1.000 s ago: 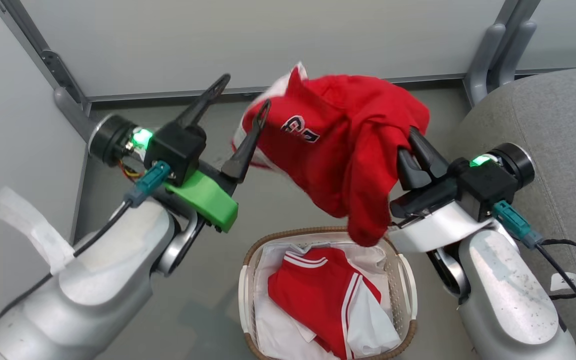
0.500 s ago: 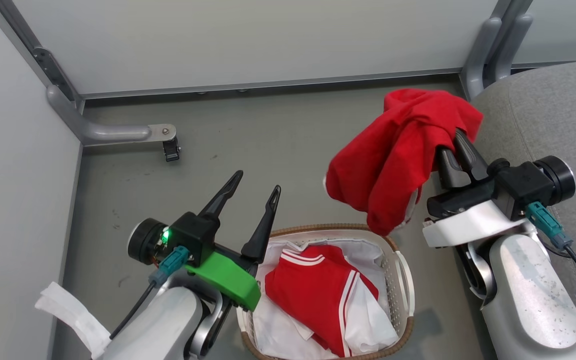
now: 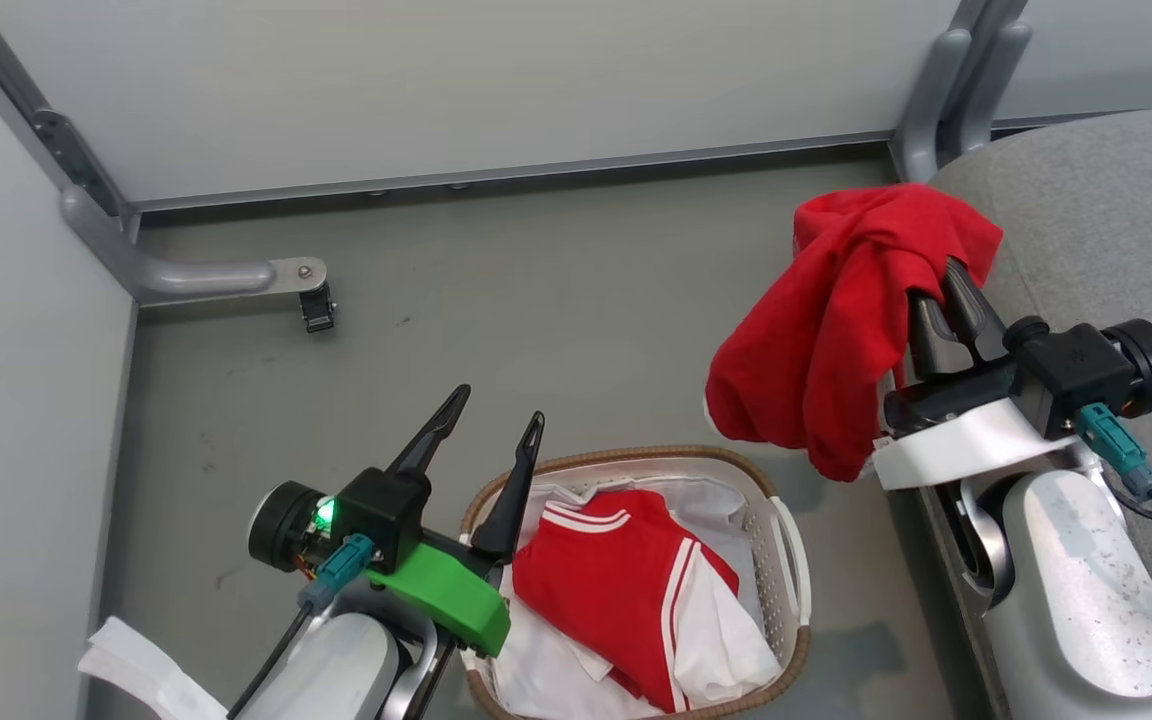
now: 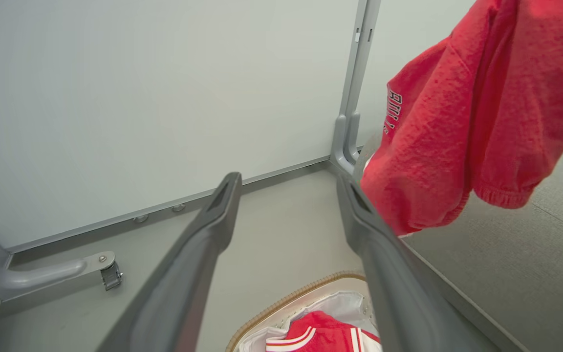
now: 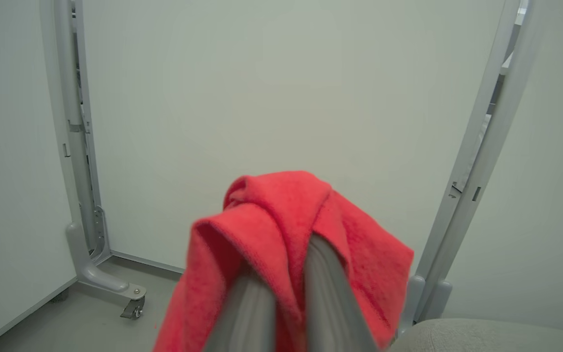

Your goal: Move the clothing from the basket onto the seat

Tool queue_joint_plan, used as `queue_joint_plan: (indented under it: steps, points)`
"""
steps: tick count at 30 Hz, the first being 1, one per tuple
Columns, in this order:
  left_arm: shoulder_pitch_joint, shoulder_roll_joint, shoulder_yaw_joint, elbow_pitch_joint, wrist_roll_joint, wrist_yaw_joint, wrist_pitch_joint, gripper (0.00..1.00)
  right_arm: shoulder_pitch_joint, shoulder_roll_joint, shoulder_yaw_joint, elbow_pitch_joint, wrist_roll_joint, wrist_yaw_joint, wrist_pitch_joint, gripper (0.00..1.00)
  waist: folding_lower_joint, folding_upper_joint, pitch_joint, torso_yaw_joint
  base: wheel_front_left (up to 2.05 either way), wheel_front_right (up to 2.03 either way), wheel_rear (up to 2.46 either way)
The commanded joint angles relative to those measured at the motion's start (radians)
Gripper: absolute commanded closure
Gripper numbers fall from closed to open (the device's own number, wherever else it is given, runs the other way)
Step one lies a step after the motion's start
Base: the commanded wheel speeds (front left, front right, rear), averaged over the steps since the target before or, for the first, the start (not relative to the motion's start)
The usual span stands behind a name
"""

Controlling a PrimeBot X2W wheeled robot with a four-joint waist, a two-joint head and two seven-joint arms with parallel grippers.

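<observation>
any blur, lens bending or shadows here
head view: sharp, even light, faint floor shadow right of the oval cream plastic basket; left wrist view: open left pincer soft up close; right wrist view: wall posts bow, red fabric garment slightly blurred

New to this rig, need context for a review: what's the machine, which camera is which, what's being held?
A wheeled robot with two arms, each ending in two long dark fingers. The picture showing both arms is from its head camera, looking down. The other two are from wrist cameras looking along each arm's fingers. On the grey floor stands a cream basket with a white liner and one red, white-striped garment inside. The right fingers are shut on a second red garment, held up beside the grey seat. The left fingers are open and empty, near the basket's left rim.
</observation>
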Motion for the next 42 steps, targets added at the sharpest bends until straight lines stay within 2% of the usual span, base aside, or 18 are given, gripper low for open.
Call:
queue_joint_plan:
  steps: [1, 12, 17, 21, 25, 31, 39, 42]
  points:
    - [0.016, -0.003, 0.008, 0.003, 0.018, -0.005, -0.002, 0.0, 0.011, -0.003, -0.003, -0.004, -0.007, -0.001, -0.002, 1.0, 0.0, 0.0117, 0.017, -0.042, 0.0, 0.0, 0.0]
    - [-0.03, -0.013, 0.022, 0.026, 0.108, -0.05, -0.002, 0.0, 0.02, -0.003, -0.019, -0.005, 0.045, -0.001, -0.002, 1.0, 0.0, 0.0117, 0.118, -0.32, 0.0, 0.0, 0.0]
    - [-0.06, -0.005, 0.003, 0.04, 0.132, -0.066, -0.002, 0.0, 0.023, -0.002, -0.038, -0.002, 0.072, -0.001, -0.002, 1.0, 0.0, 0.0117, 0.158, -0.419, 0.0, 0.0, 0.0]
    - [-0.081, 0.0, -0.014, 0.055, 0.142, -0.076, -0.002, 0.0, 0.028, -0.002, -0.053, 0.006, 0.089, -0.001, -0.002, 1.0, 0.0, 0.0117, 0.179, -0.468, 0.0, 0.0, 0.0]
    - [-0.107, -0.002, -0.03, 0.064, 0.145, -0.083, 0.0, 0.0, 0.012, -0.001, -0.07, 0.011, 0.093, -0.001, -0.002, 1.0, 0.0, 0.0117, 0.208, -0.476, 0.0, 0.0, 0.0]
    - [-0.156, 0.016, -0.037, 0.055, 0.154, -0.087, 0.008, 0.0, -0.108, -0.002, -0.09, 0.021, 0.054, -0.001, -0.002, 1.0, 0.0, 0.0117, 0.261, -0.469, 0.0, 0.0, 0.0]
    - [-0.222, 0.052, -0.029, 0.003, 0.169, -0.079, 0.05, 0.0, -0.422, -0.007, -0.222, 0.037, -0.074, -0.001, -0.002, 1.0, 0.0, 0.0117, 0.382, -0.383, 0.0, 0.0, 0.0]
    - [-0.249, 0.058, -0.031, -0.025, 0.178, -0.077, 0.067, 0.0, -0.54, -0.063, -0.283, 0.053, -0.112, -0.001, -0.002, 1.0, 0.0, 0.0117, 0.43, -0.332, 0.0, 0.0, 0.0]
